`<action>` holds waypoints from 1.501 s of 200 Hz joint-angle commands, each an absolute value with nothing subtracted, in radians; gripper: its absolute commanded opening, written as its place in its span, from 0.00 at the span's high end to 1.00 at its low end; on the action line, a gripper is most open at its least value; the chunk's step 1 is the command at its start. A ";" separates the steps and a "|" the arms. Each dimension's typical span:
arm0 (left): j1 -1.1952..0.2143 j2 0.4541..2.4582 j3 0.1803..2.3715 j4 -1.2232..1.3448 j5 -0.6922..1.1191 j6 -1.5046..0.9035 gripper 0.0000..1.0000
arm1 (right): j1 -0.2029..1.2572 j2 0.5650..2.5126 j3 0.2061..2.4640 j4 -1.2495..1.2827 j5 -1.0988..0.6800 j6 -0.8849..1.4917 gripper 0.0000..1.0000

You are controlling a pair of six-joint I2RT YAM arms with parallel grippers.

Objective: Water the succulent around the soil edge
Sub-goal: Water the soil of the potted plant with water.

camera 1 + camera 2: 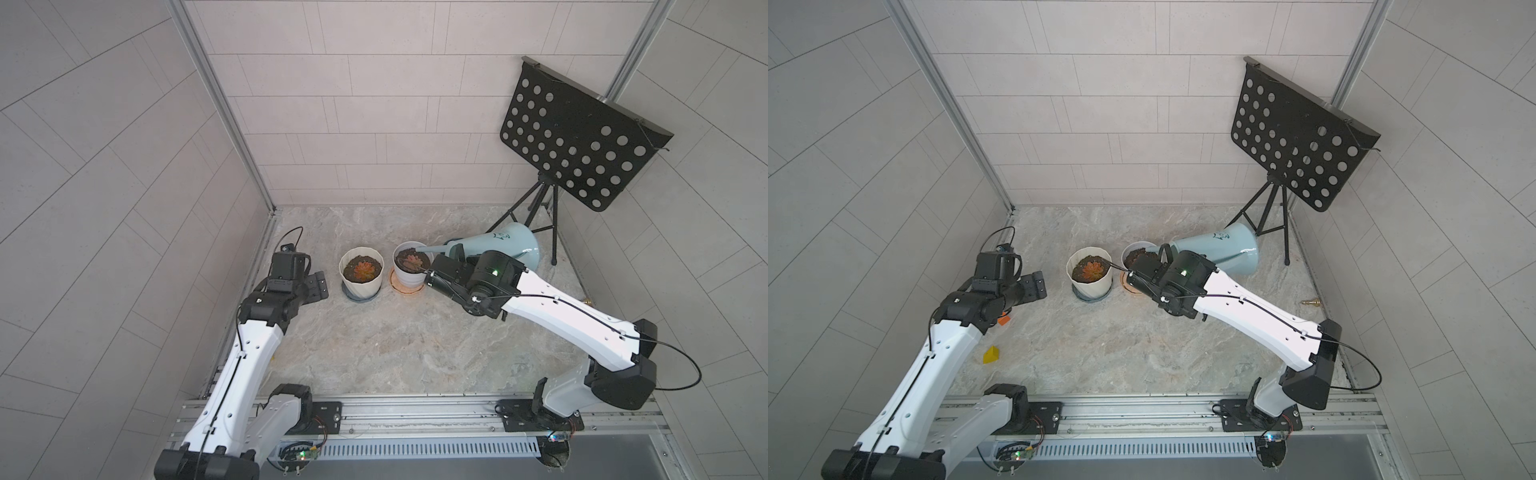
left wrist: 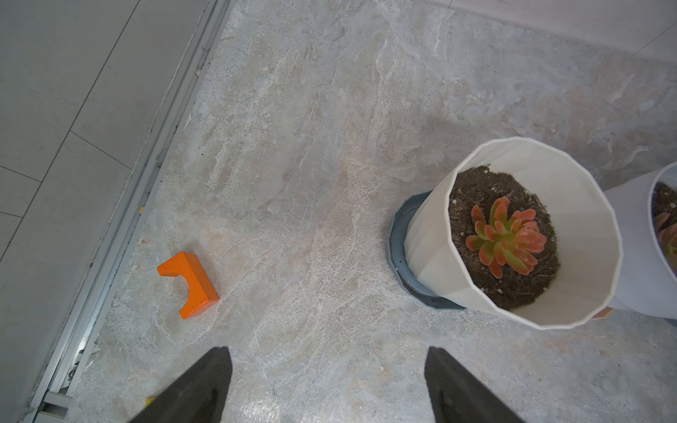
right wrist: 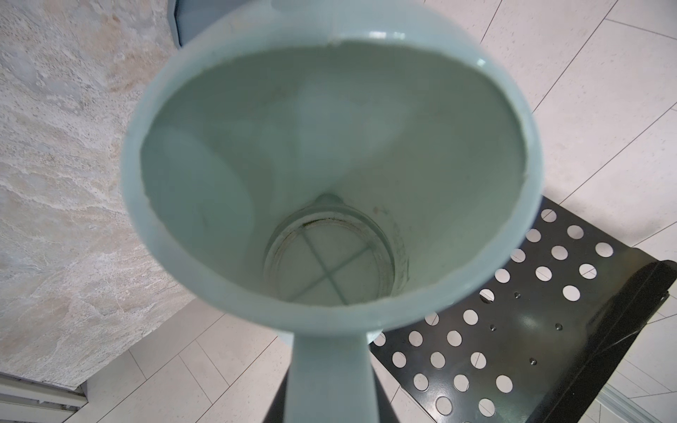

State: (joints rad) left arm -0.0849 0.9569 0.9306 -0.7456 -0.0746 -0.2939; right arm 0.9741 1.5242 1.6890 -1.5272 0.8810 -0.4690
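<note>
At the far left, the left arm reaches along the side wall. The left jaws stand wide open above the bare table and hold nothing. In the left wrist view an orange block with a curved notch lies on the table near the wall rail. A top view also shows a yellow wedge nearer the arm's base.

Just right of the open jaws stands a faceted white pot on a grey saucer. It holds the left-hand succulent, red-orange, in dark earth.

Just beside it is a round white pot on an orange-rimmed saucer. The right-hand succulent sits in the middle of its soil.

A pale blue-green watering can is tipped toward this round pot. Its spout reaches over the rim, and the tip is above the far edge of the soil, clear of the leaves. I cannot tell whether water is coming out.

The right arm stretches in from the right, and the right jaws are closed on the can's handle. The right wrist view looks straight into the can's open mouth.

Behind the can, in the back right corner, a black perforated music stand stands on a tripod. A small brass fitting lies on the table near the right wall.
</note>
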 commanded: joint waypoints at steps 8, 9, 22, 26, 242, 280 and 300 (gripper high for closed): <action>-0.078 0.939 0.936 -0.739 -0.077 -0.278 0.11 | 0.969 1.532 1.723 -1.513 0.941 -0.482 1.00; -0.077 0.939 0.936 -0.739 -0.079 -0.278 0.10 | 0.969 1.532 1.724 -1.512 0.941 -0.482 1.00; -0.077 0.940 0.936 -0.739 -0.079 -0.278 0.10 | 0.969 1.538 1.734 -1.504 0.941 -0.487 1.00; -0.078 0.940 0.936 -0.739 -0.078 -0.279 0.11 | 0.969 1.541 1.738 -1.501 0.941 -0.489 1.00; -0.075 0.936 0.937 -0.739 -0.082 -0.274 0.11 | 1.044 1.593 1.801 -1.504 0.927 -0.488 1.00; -0.075 0.936 0.937 -0.737 -0.081 -0.275 0.11 | 1.063 1.585 1.792 -1.539 0.928 -0.458 1.00; -0.074 0.935 0.936 -0.737 -0.081 -0.276 0.11 | 1.076 1.579 1.780 -1.559 0.930 -0.432 1.00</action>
State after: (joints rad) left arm -0.0799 0.9489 0.9306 -0.7456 -0.0746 -0.2871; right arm 1.0607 1.5990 1.7763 -1.5082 0.8757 -0.4812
